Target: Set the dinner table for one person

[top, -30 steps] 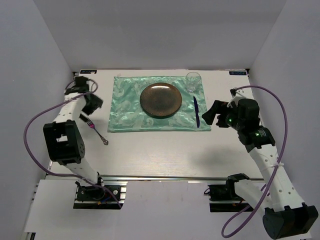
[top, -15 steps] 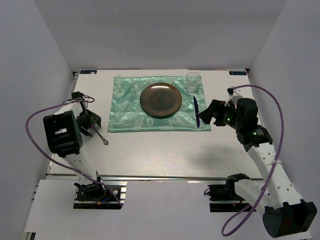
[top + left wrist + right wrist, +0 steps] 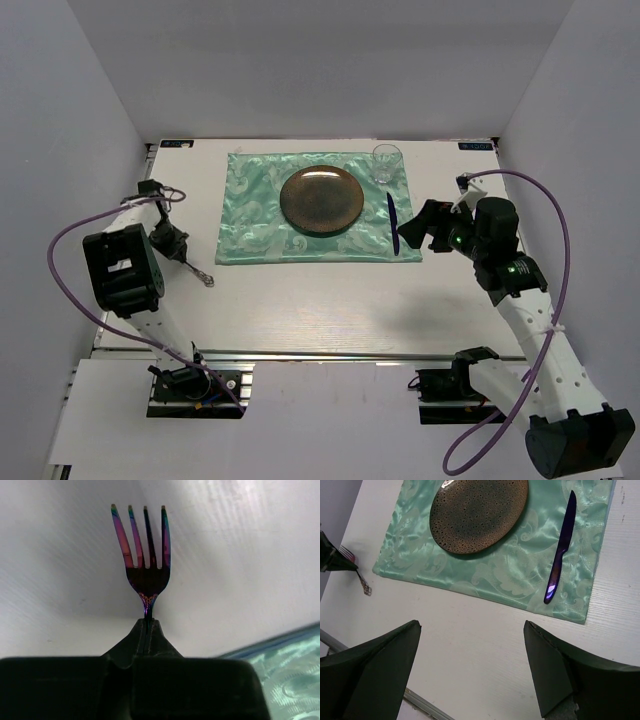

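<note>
Two fingers of the left gripper clamp the fork at its neck, tines jutting beyond them; right gripper gapes empty over the dinner table.

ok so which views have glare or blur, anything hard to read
Left wrist: the fork is sharp, the left gripper a black unlit mass, the green cloth soft. Right wrist: a bright glint on the knife, sheen on the cloth. Top external: even light, a pale reflection on the plate, a faint shadow on the dinner table.
</note>
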`<action>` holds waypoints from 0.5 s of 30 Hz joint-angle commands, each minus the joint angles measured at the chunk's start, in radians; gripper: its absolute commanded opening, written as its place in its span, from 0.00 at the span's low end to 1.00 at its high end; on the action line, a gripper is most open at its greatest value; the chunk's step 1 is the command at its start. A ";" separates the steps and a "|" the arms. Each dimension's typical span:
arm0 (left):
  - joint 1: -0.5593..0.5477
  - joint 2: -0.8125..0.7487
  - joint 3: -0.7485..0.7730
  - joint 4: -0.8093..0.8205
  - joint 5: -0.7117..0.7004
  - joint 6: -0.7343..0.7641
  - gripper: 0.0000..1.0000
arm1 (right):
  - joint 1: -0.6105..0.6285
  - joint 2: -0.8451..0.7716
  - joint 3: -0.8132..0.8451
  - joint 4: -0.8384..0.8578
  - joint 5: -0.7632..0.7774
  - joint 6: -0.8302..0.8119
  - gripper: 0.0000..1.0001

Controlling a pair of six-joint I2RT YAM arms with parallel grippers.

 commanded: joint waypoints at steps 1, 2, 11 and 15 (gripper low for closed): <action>-0.011 -0.135 0.113 0.031 0.005 0.173 0.00 | -0.002 -0.025 -0.003 0.031 0.006 -0.028 0.89; -0.020 -0.143 0.136 0.049 0.069 0.224 0.00 | -0.002 -0.025 -0.006 0.035 0.000 -0.032 0.89; -0.241 0.058 0.459 -0.036 0.262 0.470 0.00 | -0.001 0.012 0.012 0.066 -0.073 -0.057 0.89; -0.336 0.169 0.567 -0.093 0.145 0.484 0.00 | -0.002 0.015 0.025 0.046 -0.053 -0.071 0.89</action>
